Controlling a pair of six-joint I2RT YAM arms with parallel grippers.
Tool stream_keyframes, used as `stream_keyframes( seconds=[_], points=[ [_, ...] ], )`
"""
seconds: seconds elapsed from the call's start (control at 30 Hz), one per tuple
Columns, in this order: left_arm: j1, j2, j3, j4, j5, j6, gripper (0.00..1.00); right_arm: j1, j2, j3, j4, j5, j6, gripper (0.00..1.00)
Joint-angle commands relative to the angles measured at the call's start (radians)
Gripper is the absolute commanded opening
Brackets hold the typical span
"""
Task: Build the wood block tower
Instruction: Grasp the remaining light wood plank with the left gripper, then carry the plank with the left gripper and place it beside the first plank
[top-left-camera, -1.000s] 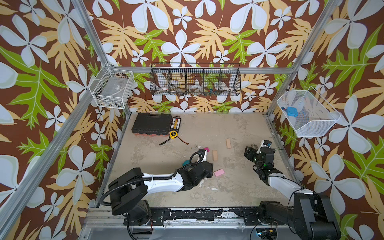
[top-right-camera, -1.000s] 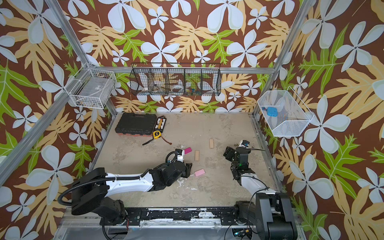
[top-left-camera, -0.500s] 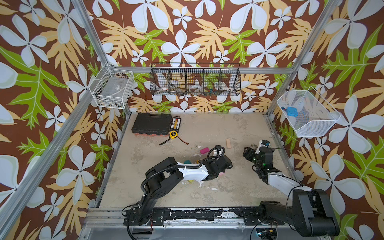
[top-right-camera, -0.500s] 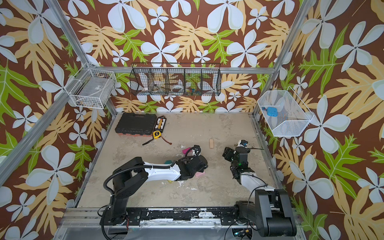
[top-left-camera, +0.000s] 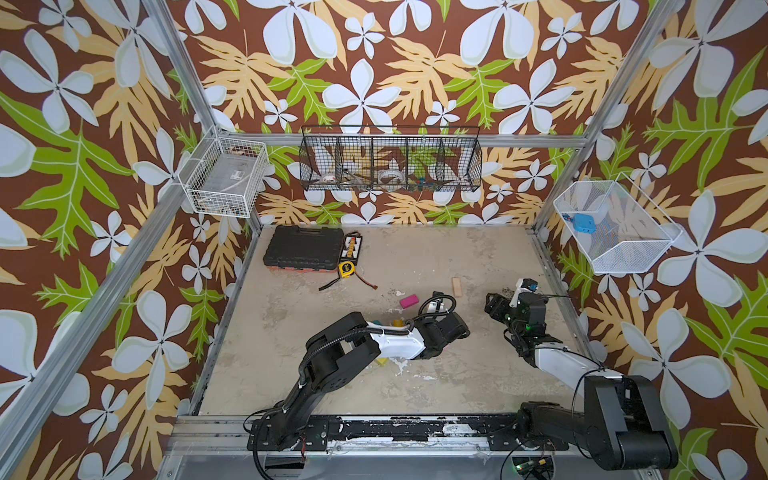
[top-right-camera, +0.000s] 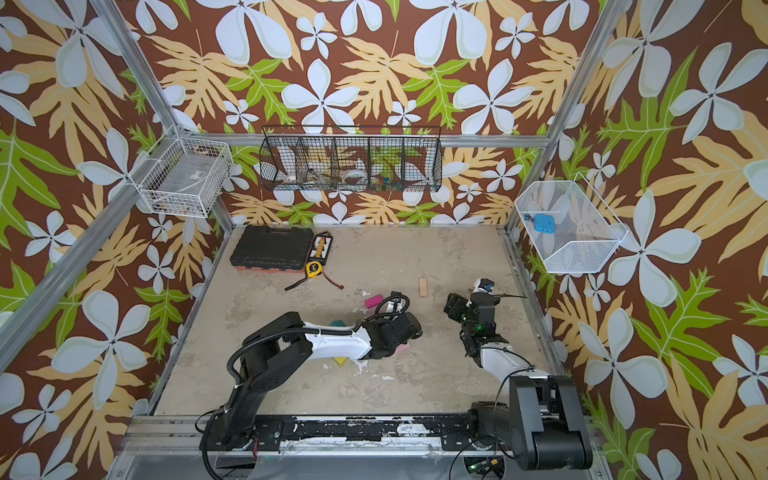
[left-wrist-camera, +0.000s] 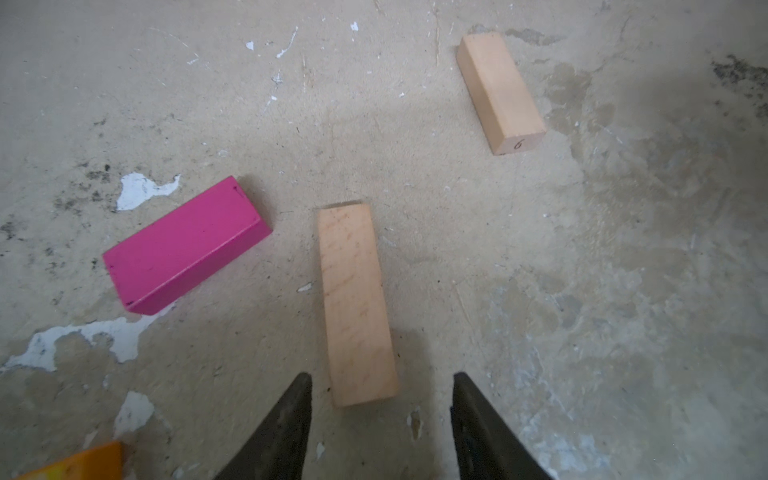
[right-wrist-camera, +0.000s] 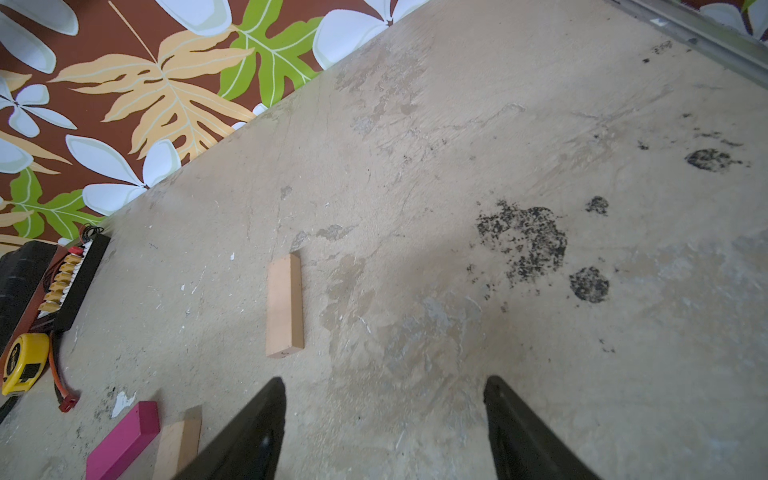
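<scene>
The wood blocks lie loose and flat on the floor, and no tower shows in any view. In the left wrist view a tan plank (left-wrist-camera: 355, 303) lies lengthwise, its near end just between the tips of my open left gripper (left-wrist-camera: 381, 376), touching neither. A magenta block (left-wrist-camera: 183, 245) lies beside it and a second tan plank (left-wrist-camera: 498, 91) farther off. In a top view the left gripper (top-left-camera: 461, 328) hides the near plank. Teal (top-left-camera: 376, 323) and yellow (top-left-camera: 382, 362) blocks peek out beside the left arm. My right gripper (right-wrist-camera: 384, 380) stands open and empty over bare floor.
A black tool case (top-left-camera: 305, 253), a connector strip (top-left-camera: 352, 245), a yellow tape measure (top-left-camera: 345, 269) and loose cables lie at the back left. Wire baskets hang on the walls, one black (top-left-camera: 390, 164) at the back. Metal frame rails edge the floor.
My left arm has come down among the blocks, and its gripper now sits at the near tan plank. The pale pink block is mostly hidden under it. The right gripper has barely moved.
</scene>
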Motion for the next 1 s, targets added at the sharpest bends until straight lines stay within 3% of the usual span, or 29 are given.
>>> stream_keyframes(
  seconds=[0.0, 0.27, 0.57, 0.97],
  points=[
    [0.015, 0.024, 0.029, -0.014, 0.016, 0.009, 0.53, 0.001, 0.001, 0.004, 0.021, -0.003, -0.006, 0.75],
    [0.027, 0.049, 0.059, -0.017, 0.012, 0.015, 0.48, 0.001, 0.005, 0.007, 0.018, -0.006, -0.007, 0.75],
    [0.033, 0.069, 0.090, -0.014, 0.035, 0.020, 0.29, 0.000, 0.012, 0.011, 0.015, -0.005, -0.007, 0.74],
    [0.093, 0.147, 0.279, -0.032, 0.106, 0.075, 0.24, 0.001, 0.011, 0.011, 0.015, 0.000, -0.004, 0.74]
  ],
)
